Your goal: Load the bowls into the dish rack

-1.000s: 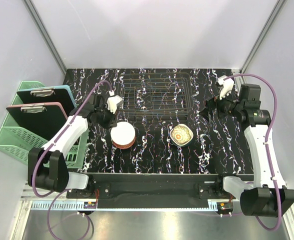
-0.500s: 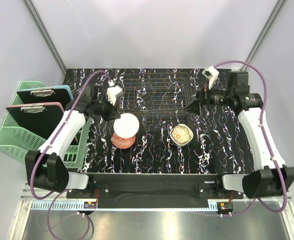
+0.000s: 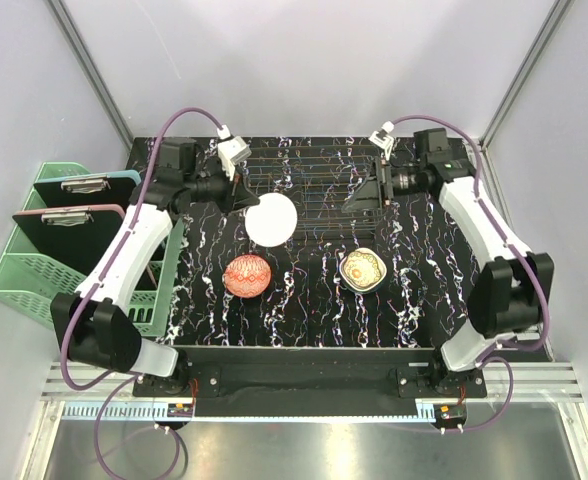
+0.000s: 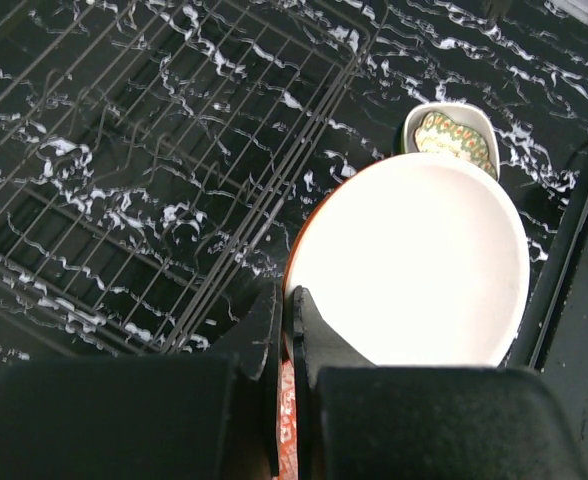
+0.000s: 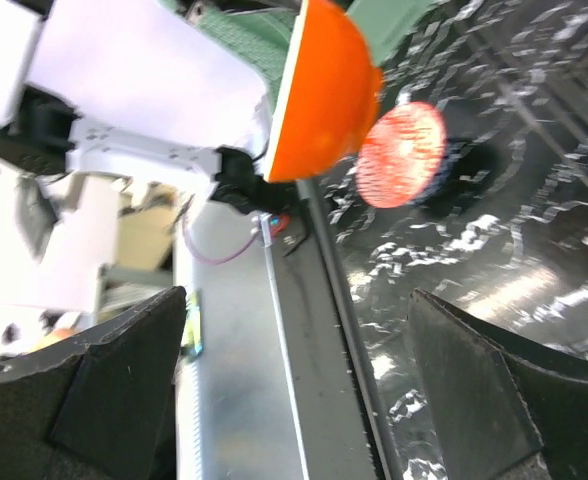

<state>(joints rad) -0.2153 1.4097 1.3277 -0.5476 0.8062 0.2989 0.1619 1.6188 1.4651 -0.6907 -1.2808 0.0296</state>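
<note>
My left gripper (image 3: 246, 200) is shut on the rim of a bowl (image 3: 272, 218) that is white inside and orange outside. It holds the bowl tilted on edge above the table, at the near left corner of the dark wire dish rack (image 3: 309, 185). In the left wrist view the jaws (image 4: 286, 295) pinch the rim of the bowl (image 4: 414, 260) beside the rack (image 4: 124, 150). A red-patterned bowl (image 3: 246, 275) and a cream floral bowl (image 3: 363, 268) sit on the table. My right gripper (image 3: 356, 203) is open and empty over the rack's right side. The right wrist view shows the orange bowl (image 5: 329, 90).
A mint-green slatted basket (image 3: 14, 275) with clipboards stands off the table's left edge. The black marbled table (image 3: 414, 300) ends at a metal rail in front. Grey walls enclose the back and sides.
My left gripper has lifted the white-and-orange bowl off the red-patterned bowl and carried it back toward the rack, tilting it. My right arm has swung left over the rack.
</note>
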